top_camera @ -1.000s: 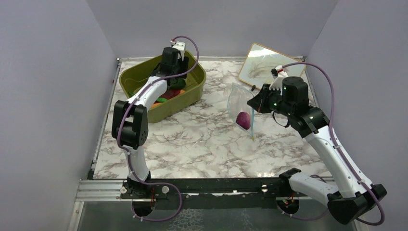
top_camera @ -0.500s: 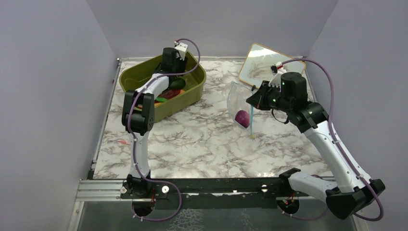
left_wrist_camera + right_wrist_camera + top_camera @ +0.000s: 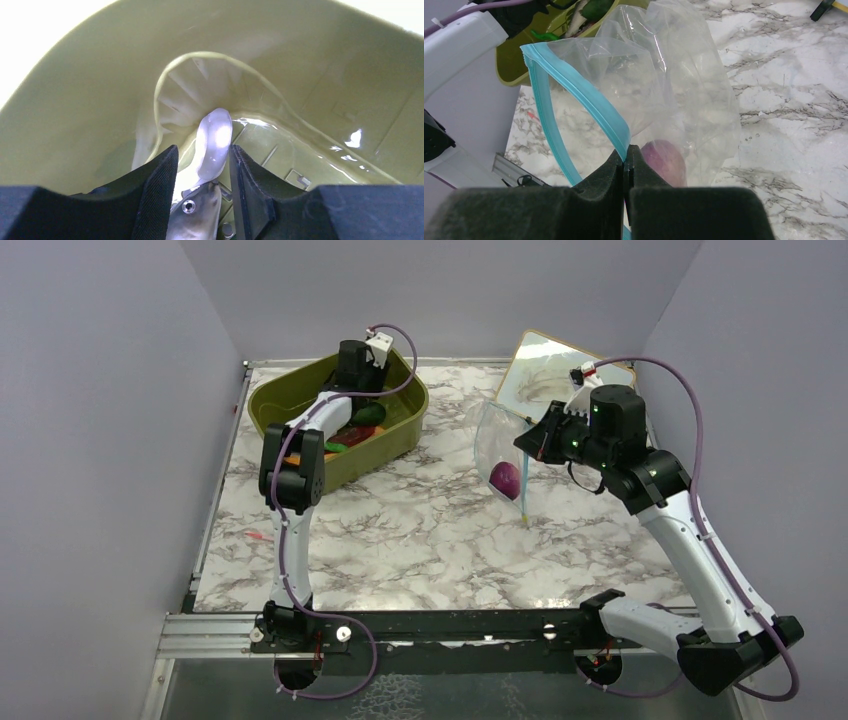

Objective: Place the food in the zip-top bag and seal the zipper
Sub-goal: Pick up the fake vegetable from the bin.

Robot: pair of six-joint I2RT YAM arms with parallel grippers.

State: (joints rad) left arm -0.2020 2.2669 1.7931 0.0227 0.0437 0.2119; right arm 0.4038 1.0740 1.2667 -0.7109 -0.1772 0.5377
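**Left closing on white piece; bag held open, one item in**

Over the last second your left arm's elbow has shifted up toward the tub (image 3: 300,400), upper left of the top view. The left gripper (image 3: 204,150) has been narrowing. The right arm nudged the bag (image 3: 497,435), right of centre, up slightly.

My read: the second pick is under way. The onion (image 3: 505,480) is the only food bagged, the rest sits in the tub, and the zipper (image 3: 574,85) is unsealed.

The top view hides the left fingers under the wrist. The left wrist view shows them astride the white piece (image 3: 215,135), right finger touching. You can't tell yet if it's gripped.

The right wrist view shows the right gripper (image 3: 626,160) pinched tight on the zipper, mouth gaping. Only the top view shows tub and bag well apart.
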